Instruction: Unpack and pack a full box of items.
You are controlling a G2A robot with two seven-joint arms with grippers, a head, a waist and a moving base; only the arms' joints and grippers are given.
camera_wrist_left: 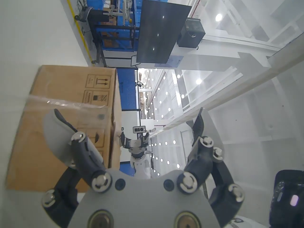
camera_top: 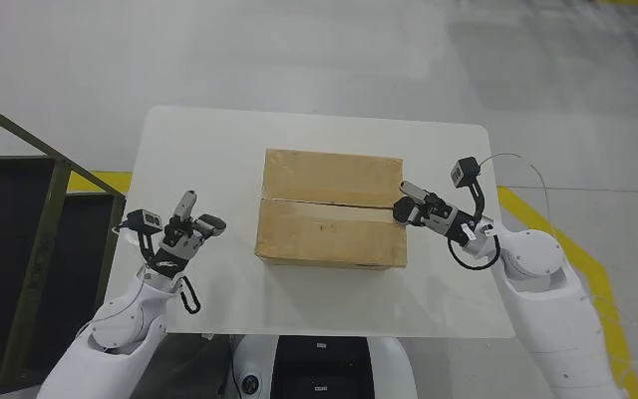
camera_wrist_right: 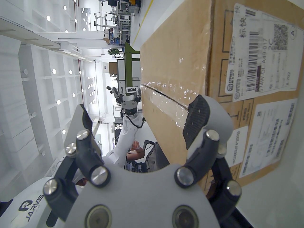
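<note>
In the top view, the cardboard box is seen closed at the middle of the white table. The left gripper is held spread and empty, well apart from the box's left side. The right gripper is set, parted, at the box's right edge by the seam.

In the left wrist view, the fingers are spread wide with nothing between them, and the box's end face lies beyond.

In the right wrist view, nothing is clamped. One ribbed pad is placed beside the taped seam, and contact cannot be told.
</note>
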